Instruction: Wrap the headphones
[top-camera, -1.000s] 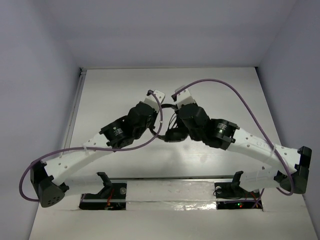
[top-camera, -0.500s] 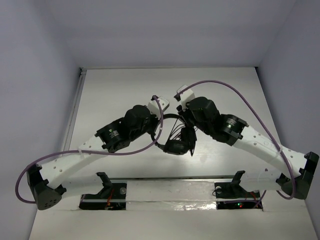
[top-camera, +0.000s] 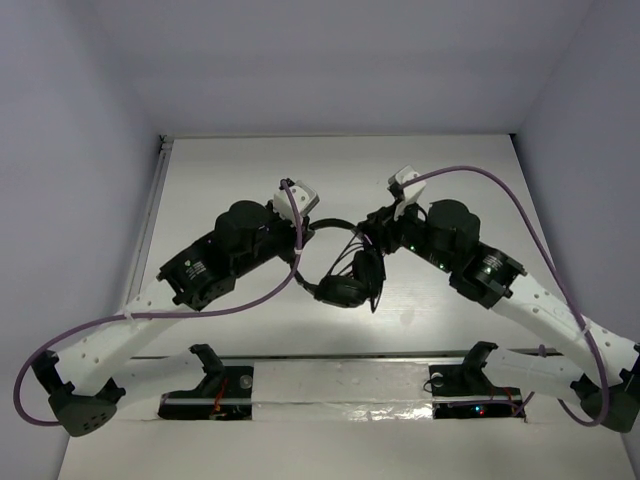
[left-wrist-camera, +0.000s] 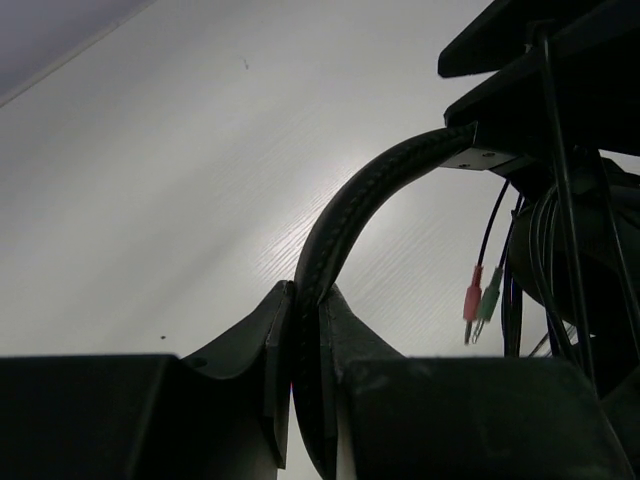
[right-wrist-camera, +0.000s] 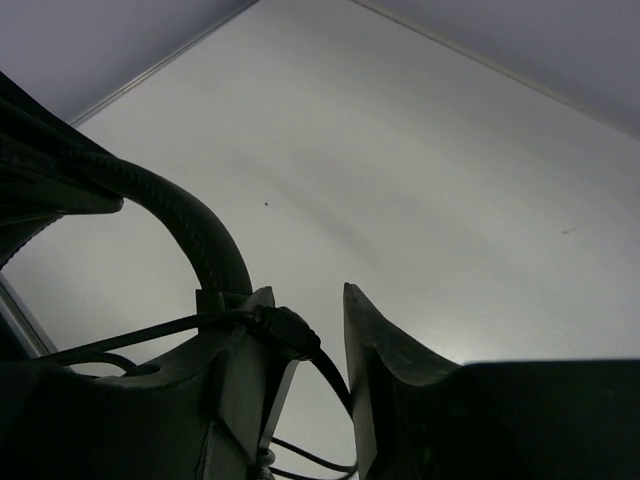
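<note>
1. We see the headphones (top-camera: 342, 290) over the middle of the counter (top-camera: 230, 170), between the two arms.
2. Their headband (left-wrist-camera: 352, 212) arches across from one tool to the other. In the top view one round earcup (top-camera: 343, 293) sits toward the near side, below that arch.
3. The thin black cord (right-wrist-camera: 285, 331) runs beside the headband. In the left wrist view several turns of it are gathered by the dark earcup at the right edge.
4. Two small plugs (left-wrist-camera: 480, 297), one pink and one green, hang from the cord with the pale counter showing behind them.
5. The left tool (left-wrist-camera: 305, 300) is clenched on the headband, with both fingers (left-wrist-camera: 277, 335) pressed against the padded band.
6. The right tool (right-wrist-camera: 305, 310) is released: its two fingers (right-wrist-camera: 372, 335) stand apart and the counter shows through the gap. The cord lies against the left-hand finger in that view and crosses into the gap. The end of the headband meets that same finger from the outside.
7. Thick purple cables (top-camera: 500, 190) loop from each arm out over the counter, the left one passing right by the headband.
</note>
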